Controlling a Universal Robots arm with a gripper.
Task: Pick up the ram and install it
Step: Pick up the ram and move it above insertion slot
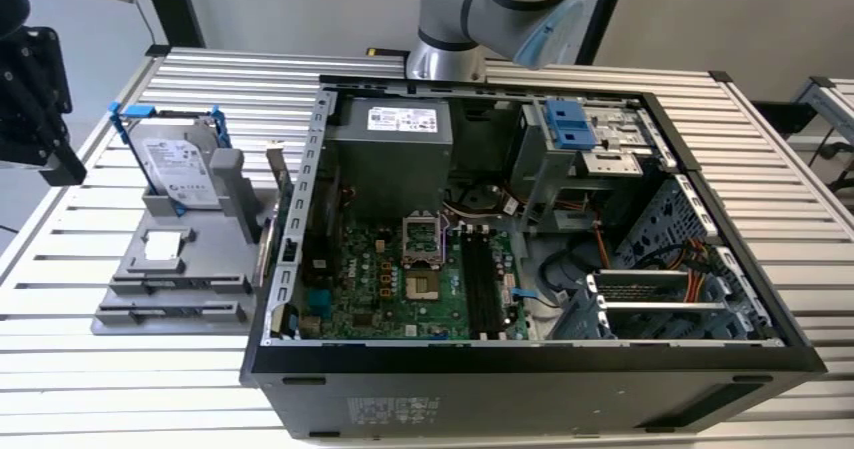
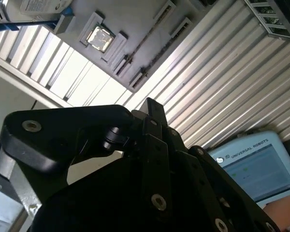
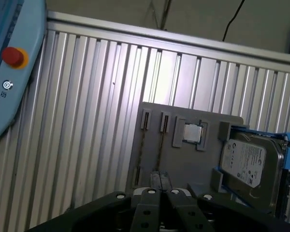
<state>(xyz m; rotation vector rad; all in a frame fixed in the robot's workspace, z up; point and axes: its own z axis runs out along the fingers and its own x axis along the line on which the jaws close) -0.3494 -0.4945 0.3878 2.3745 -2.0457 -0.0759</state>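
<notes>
Pincer [image 3: 159, 180] closed: in the first wrist view the 2 fingertips sit pressed together, no gap, nothing seen between them. It hangs in the air, apart from the grey fixture tray [image 3: 193, 162]; in that view the tips line up with the tray's slotted end. Ram [image 2: 144, 41]: looks like the thin dark strip lying edge-on in 1 of the tray's 2 long slots, the one nearer the CPU chip [image 3: 192, 133]. It's too thin to be sure, and I can't tell what the second slot holds. The ram is not in the pincer and not touched by it. The same tray carries the hard drive [image 3: 246, 164] with blue rails at the end away from the slots, with the chip in a recess between them. Tray sits on the slatted aluminium tabletop [image 3: 87, 121], just beside the open PC case [image 1: 534, 357], on the exterior view's left of it. Case lies on its side with the motherboard [image 1: 380, 289] exposed. The black memory slots [image 1: 477, 284] run beside the CPU socket, on the exterior view's right of it; can't tell whether they hold anything. Arm [image 1: 494, 9] rises behind the case. Teach pendant [image 3: 9, 87] with a red button is held in a person's hand, well apart from the tray.
</notes>
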